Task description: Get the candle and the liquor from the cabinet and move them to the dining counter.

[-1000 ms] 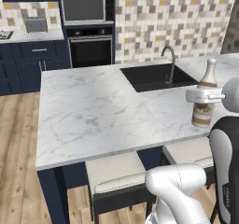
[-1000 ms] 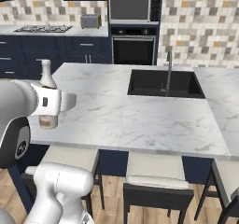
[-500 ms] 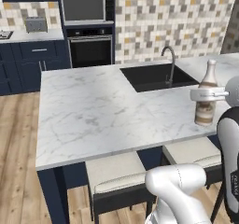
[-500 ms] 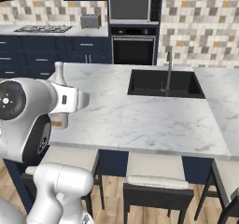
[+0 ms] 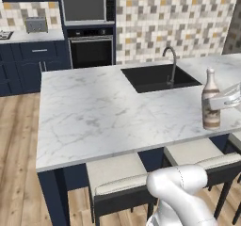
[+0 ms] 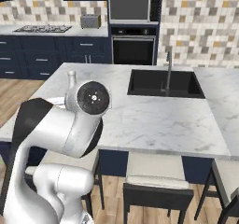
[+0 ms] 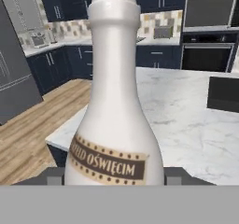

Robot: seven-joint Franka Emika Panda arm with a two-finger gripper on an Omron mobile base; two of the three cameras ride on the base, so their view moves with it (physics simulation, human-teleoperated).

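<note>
At the right edge of the left base view the hand (image 5: 225,101) grips the upright liquor (image 5: 210,100), its base just over the bench (image 5: 103,112).

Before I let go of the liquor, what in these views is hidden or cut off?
- Liquor base: in the left base view it seems to meet the dining counter, but contact is unclear; the hand view crops it below the label.
- Hand: partly beyond the frame's right edge in the left base view, so finger contact is unclear.
- Right base view: the arm covers the lower part of the bottle.
</note>
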